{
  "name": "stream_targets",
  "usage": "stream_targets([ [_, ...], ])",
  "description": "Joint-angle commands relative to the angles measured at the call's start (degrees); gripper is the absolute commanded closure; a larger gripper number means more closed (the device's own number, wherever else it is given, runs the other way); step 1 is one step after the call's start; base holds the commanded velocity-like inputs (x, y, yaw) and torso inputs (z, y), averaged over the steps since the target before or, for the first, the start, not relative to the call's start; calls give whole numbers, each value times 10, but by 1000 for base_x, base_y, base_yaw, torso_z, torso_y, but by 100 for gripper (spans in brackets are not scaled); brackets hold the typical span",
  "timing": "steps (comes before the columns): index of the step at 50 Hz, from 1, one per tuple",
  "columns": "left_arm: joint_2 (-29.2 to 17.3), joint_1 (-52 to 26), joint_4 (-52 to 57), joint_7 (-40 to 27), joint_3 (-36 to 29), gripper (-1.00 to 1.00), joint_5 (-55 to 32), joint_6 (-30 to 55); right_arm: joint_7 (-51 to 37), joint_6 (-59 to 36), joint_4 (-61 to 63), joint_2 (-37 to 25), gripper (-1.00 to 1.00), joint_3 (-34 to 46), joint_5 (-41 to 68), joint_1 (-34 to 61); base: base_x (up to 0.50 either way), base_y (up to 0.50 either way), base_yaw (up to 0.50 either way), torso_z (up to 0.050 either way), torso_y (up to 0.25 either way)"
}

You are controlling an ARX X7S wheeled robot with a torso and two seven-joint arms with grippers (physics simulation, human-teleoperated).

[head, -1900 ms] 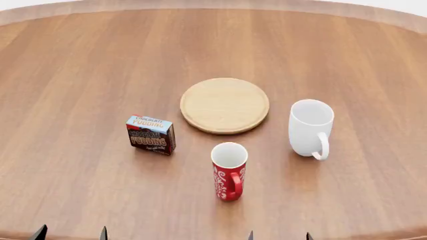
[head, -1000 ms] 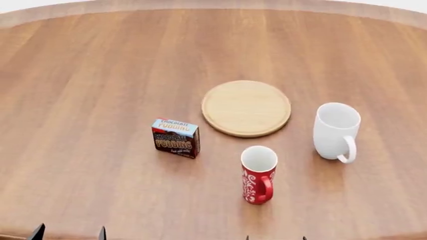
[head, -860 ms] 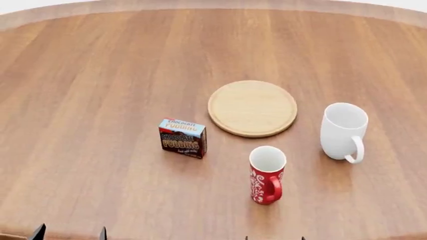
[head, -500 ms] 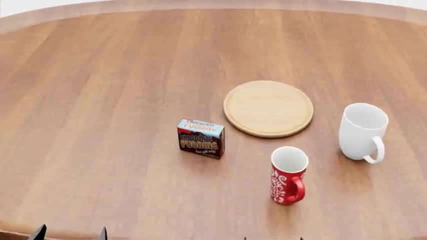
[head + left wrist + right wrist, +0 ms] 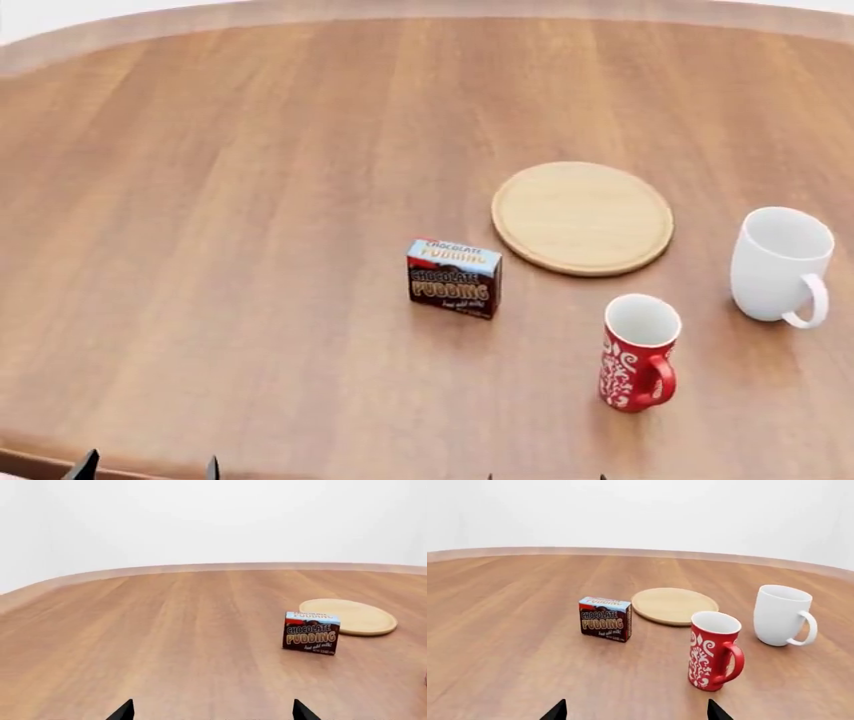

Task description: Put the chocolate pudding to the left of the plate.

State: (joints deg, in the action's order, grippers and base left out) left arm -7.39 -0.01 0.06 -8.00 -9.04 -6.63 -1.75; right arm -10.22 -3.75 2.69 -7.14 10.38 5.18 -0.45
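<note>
On the wooden table (image 5: 214, 220), the chocolate pudding (image 5: 455, 277) stands upright just off the plate (image 5: 582, 217), on its near-left side, apart from the rim. Judging by this, the carton is not yet gripped and still needs shifting to sit squarely left of the plate. Its long axis runs roughly crosswise to the robot, its lettered face turned toward the robot. Both the left gripper (image 5: 212, 711) and the right gripper (image 5: 636, 711) show spread fingertips, holding nothing, well short of the plate. A red mug (image 5: 637, 352) stands nearer than the plate, and a white mug (image 5: 781, 265) to its right.
</note>
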Motion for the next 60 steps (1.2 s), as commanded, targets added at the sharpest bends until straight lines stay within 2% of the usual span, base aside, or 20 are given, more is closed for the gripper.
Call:
stream_targets([
  [1, -4, -2, -2, -6, -7, -100, -3, 1, -6, 0, 0, -5, -100, 7, 3, 1, 0, 191, 0, 0, 0],
  [19, -11, 0, 1, -13, -15, -100, -9, -3, -10, 0, 7, -13, -100, 13, 15, -2, 0, 306, 0, 0, 0],
  [29, -14, 2, 6, -21, -19, -100, -8, -5, -12, -3, 12, -16, -100, 15, 26, -3, 0, 28, 0, 0, 0],
  [34, -18, 21, 43, -72, -23, -100, 54, -16, -27, 3, 55, -21, -100, 13, 19, -23, 0, 0, 0, 0, 0],
  [37, -23, 42, 96, -77, -20, -100, 53, 5, -59, 12, 101, -24, -100, 7, -10, -45, 0, 0, 0, 0, 0],
  [39, -25, 62, 134, -103, -17, -100, 85, -5, -79, 34, 119, -25, -100, 5, -32, -60, 0, 0, 0, 0, 0],
  [43, -30, 85, 176, -126, -18, -100, 119, -13, -86, 14, 149, -27, -100, 6, -36, -71, 143, 0, 0, 0, 0],
  [51, -43, 135, 272, -135, -11, -100, 125, -12, -98, 1, 260, -45, -100, 1, -48, -127, 147, 0, 0, 0, 0],
  [60, -44, 123, 253, -135, -14, -100, 117, -13, -97, -2, 242, -46, -100, 6, -41, -114, 300, 0, 0, 0, 0],
])
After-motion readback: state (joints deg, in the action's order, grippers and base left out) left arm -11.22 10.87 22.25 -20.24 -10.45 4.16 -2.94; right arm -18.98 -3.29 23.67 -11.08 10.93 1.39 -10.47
